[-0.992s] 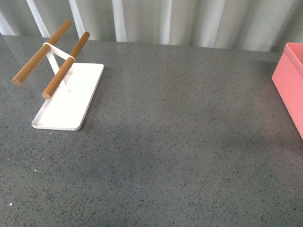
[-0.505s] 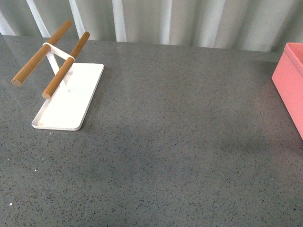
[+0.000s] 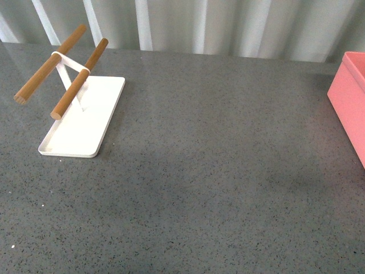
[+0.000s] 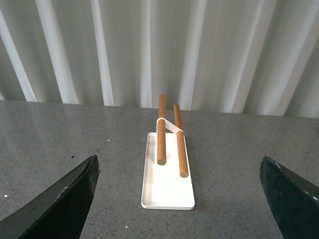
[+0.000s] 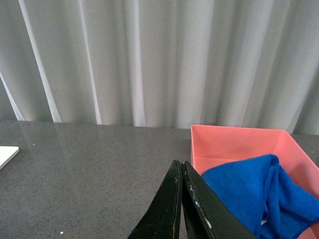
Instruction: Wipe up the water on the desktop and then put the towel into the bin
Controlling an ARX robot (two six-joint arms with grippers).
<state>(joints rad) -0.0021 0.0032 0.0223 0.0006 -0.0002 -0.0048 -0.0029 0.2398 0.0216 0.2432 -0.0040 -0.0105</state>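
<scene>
The blue towel (image 5: 259,194) lies bunched inside the pink bin (image 5: 234,142) in the right wrist view. My right gripper (image 5: 180,167) is shut and empty, with its black fingers pressed together beside the bin's near wall. The bin's corner (image 3: 349,97) shows at the right edge of the front view. The dark speckled desktop (image 3: 217,171) fills the front view; no arm shows there. My left gripper (image 4: 179,191) is open and empty, its fingers (image 4: 60,204) spread wide above the desktop (image 4: 239,189), facing the white tray.
A white tray (image 3: 85,123) with two wooden rods (image 3: 77,77) stands at the back left of the desktop; it also shows in the left wrist view (image 4: 167,186). A pale pleated curtain (image 3: 205,25) hangs behind the desktop.
</scene>
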